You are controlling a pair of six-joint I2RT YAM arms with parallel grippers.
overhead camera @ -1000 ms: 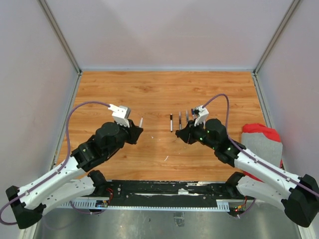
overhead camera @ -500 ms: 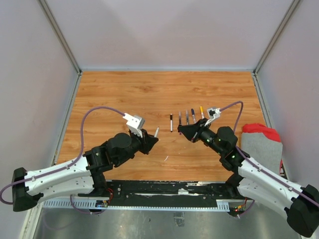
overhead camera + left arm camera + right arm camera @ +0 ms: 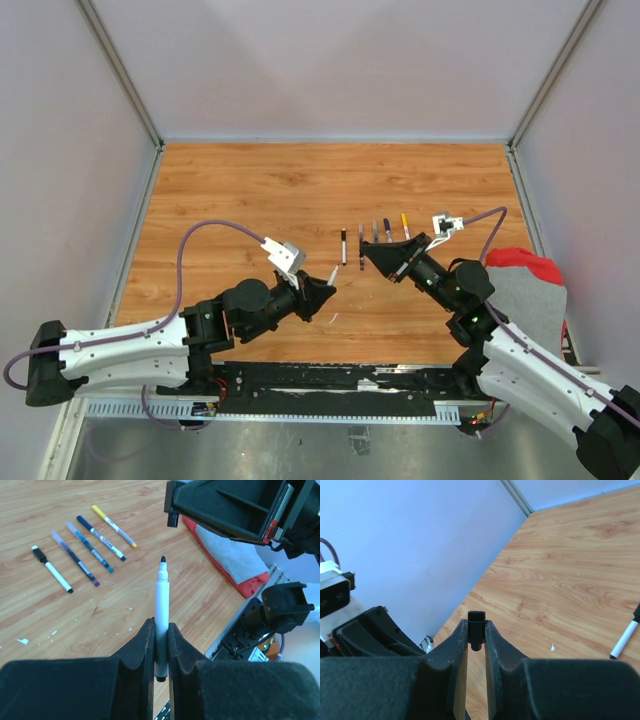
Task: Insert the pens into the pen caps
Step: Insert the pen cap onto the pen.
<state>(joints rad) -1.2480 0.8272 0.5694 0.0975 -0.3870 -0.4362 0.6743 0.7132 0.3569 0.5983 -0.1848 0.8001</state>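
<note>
The left gripper (image 3: 160,647) was clamped on the lower barrel of a white pen (image 3: 161,600). The pen's bare black tip pointed away from the fingers, toward the right arm. The right gripper (image 3: 476,637) was closed on a small black pen cap (image 3: 476,621), pinched upright between its fingertips.

From above, the two grippers faced each other over the middle of the wooden desk (image 3: 230,190), a little toward its near edge. The held pen's tip was near the right gripper but apart from it, and pen and cap were not touching.

Five capped pens (image 3: 82,550) lay side by side in a row on the desk near its centre, just beyond the grippers, all roughly parallel. Their caps ran from black on the left through greyish, pale blue and dark blue to yellow on the right. The second pen from the left was partly hidden by the right gripper in the overhead view.

A red and grey cloth (image 3: 528,280) lay at the desk's right edge, beside the right arm.
</note>
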